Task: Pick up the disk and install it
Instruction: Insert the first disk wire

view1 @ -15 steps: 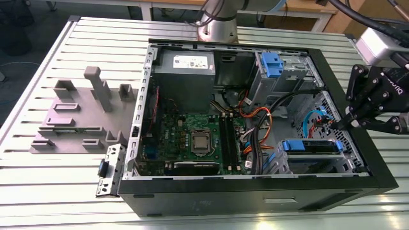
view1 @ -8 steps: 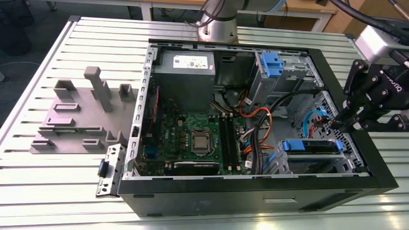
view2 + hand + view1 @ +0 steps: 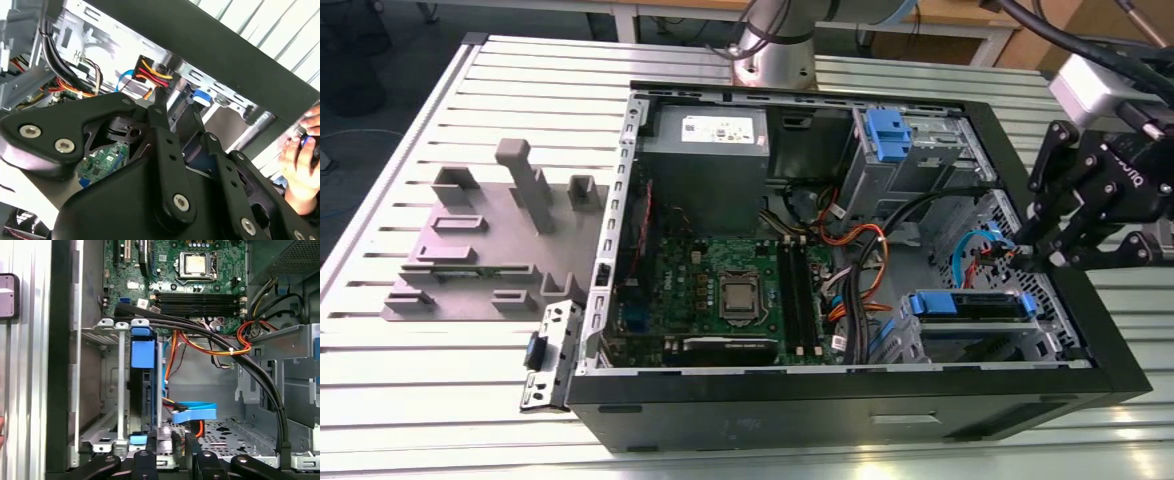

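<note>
Evidently the disk (image 3: 970, 306) already sits inside the open computer case (image 3: 854, 400), slotted on edge into the drive cage (image 3: 120, 390) near the case's front corner, at the exterior view's lower right. In the first wrist view it reads as a thin upright slab with its blue carrier handle (image 3: 143, 354) at the near end, its long axis running down into the cage, away from the camera toward the case floor.

The tool (image 3: 1047, 255) hangs at the case's rim on the exterior view's right, just above and beside that cage, so the disk lies below it and a little toward the exterior view's left. Its fingers are partly open, with a gap between them; the second wrist view also shows the black linkages (image 3: 165, 165). It does not appear to be carrying anything.

A blue data cable (image 3: 192, 412) and a black cable bundle (image 3: 220, 340) cross beside the cage. The grey slotted holder (image 3: 487, 240) on the counter (image 3: 427, 390) stands bare. A person's hand (image 3: 300, 155) shows beyond the case wall.
</note>
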Tool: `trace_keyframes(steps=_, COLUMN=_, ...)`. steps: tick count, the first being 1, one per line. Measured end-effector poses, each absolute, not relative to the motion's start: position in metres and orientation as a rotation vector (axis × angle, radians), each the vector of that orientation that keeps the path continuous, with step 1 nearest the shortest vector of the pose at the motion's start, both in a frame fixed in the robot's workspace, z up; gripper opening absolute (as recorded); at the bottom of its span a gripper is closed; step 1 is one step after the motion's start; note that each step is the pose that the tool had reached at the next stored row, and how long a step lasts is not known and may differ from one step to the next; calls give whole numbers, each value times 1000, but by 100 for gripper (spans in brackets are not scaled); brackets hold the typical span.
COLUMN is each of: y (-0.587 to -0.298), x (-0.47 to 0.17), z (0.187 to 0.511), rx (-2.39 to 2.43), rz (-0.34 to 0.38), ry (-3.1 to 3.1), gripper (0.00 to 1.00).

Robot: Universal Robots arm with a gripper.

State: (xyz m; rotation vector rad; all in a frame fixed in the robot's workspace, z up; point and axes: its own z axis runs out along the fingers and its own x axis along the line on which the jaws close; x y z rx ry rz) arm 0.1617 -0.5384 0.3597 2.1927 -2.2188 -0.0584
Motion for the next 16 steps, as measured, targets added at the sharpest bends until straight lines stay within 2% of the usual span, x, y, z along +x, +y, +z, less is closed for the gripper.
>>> trace_keyframes(steps=16, y=-534, x=177, z=346, rx=2166, rz=-114, ry=-2192, gripper=36)
